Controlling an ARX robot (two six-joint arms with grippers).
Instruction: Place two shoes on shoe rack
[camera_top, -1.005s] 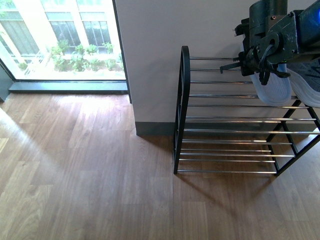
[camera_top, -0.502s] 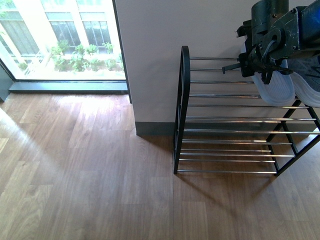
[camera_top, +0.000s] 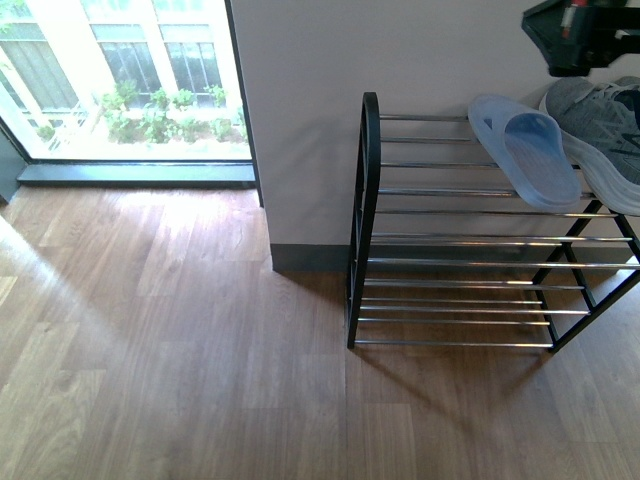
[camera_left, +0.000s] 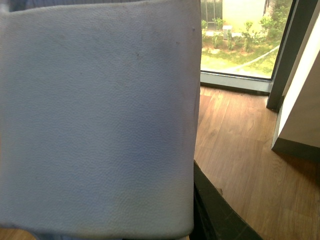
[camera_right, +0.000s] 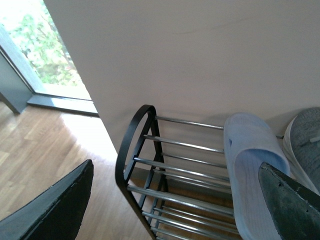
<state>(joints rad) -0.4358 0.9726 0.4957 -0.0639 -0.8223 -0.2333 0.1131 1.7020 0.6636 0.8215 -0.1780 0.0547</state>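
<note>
A wood-plank floor (camera_top: 180, 330) runs from a tall window (camera_top: 120, 80) on the left to a plain pale wall (camera_top: 400, 50), whose corner juts out beside the glass. A wide stretch of floor lies open left of and in front of the shoe rack (camera_top: 365, 220). The rack stands against the wall, and its rounded black side frame is its left edge. Its right end runs out of the front view.

On the top tier of chrome rods lies a pale-blue slide (camera_top: 528, 150), sole down. Just beside it, on its right, is a grey sneaker (camera_top: 605, 130), cut off by the picture's edge.

The right arm (camera_top: 580, 35) hangs above the top tier, clear of both shoes. The right claw (camera_right: 175, 167) is released, its dark fingers (camera_right: 55, 205) spread wide with nothing between them.

The left wrist view is mostly blocked by a pale textured panel (camera_left: 95, 115), but the left claw is clenched.
</note>
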